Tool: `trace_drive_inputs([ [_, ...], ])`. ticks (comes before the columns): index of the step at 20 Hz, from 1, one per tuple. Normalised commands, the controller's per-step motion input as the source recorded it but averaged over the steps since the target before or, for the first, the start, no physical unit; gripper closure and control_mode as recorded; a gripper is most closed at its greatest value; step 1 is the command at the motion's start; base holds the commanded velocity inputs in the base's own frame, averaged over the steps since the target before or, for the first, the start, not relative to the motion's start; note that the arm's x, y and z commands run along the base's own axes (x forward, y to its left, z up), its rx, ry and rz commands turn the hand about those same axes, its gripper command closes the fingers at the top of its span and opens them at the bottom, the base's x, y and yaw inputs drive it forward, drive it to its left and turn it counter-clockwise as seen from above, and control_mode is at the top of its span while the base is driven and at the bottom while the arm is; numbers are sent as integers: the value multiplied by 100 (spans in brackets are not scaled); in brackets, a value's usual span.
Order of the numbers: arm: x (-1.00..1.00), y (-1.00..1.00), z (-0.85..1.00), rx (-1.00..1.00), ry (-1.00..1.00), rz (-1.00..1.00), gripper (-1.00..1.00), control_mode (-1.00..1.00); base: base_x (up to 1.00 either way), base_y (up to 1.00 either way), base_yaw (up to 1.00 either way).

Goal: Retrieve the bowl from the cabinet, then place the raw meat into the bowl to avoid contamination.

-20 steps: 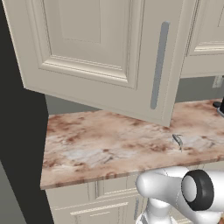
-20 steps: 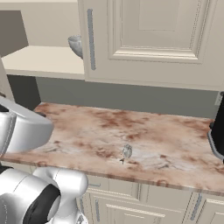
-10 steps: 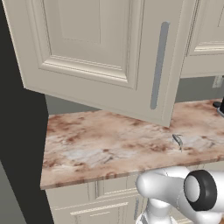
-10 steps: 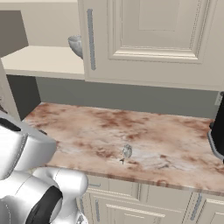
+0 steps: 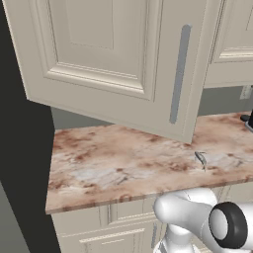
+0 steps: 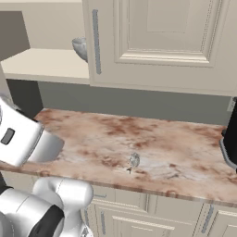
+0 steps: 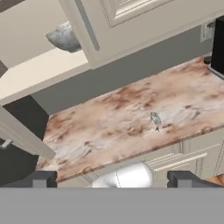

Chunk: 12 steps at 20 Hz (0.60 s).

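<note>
With the cabinet [image 6: 157, 41] door [image 5: 113, 64] swung wide, the beige shelf [image 6: 46, 65] inside is on show, and there sits the bowl [image 6: 80, 47], mottled grey-white, right at the edge of the closed door's long grey bar handle [image 6: 96, 41]. From the hand view the bowl [image 7: 64, 37] shows up high on the shelf, partly tucked behind that closed door, upright and resting on the shelf.

Down below, the reddish marble counter [image 6: 152, 148] runs across, with cream drawers [image 6: 152, 217] under it. A small pale grey item [image 6: 134, 160] lies near the front of the counter, about mid-way along; too small to make out what it is. A dark appliance [image 6: 230, 143] stands at the counter's right end, cut off by the frame.

And the gripper [image 7: 109, 179]: its two dark fingertips [image 7: 41, 178] rise at the bottom of the hand view, spread wide apart, nothing between them. It hangs out in front of the counter edge, well apart from the bowl, looking up and across towards the shelf. The white arm [image 6: 23, 139] leans in from the left in the right base view, over the counter's left end.
</note>
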Motion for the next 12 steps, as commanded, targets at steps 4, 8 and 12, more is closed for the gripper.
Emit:
trace_drive_inputs([
  [4,44,29,-35,4,-15,0,-100,-100,0,0,0],
  [8,29,24,-45,5,-20,1,-100,-100,0,0,0],
  [12,1,16,-69,3,-28,6,-100,-100,0,0,0],
])
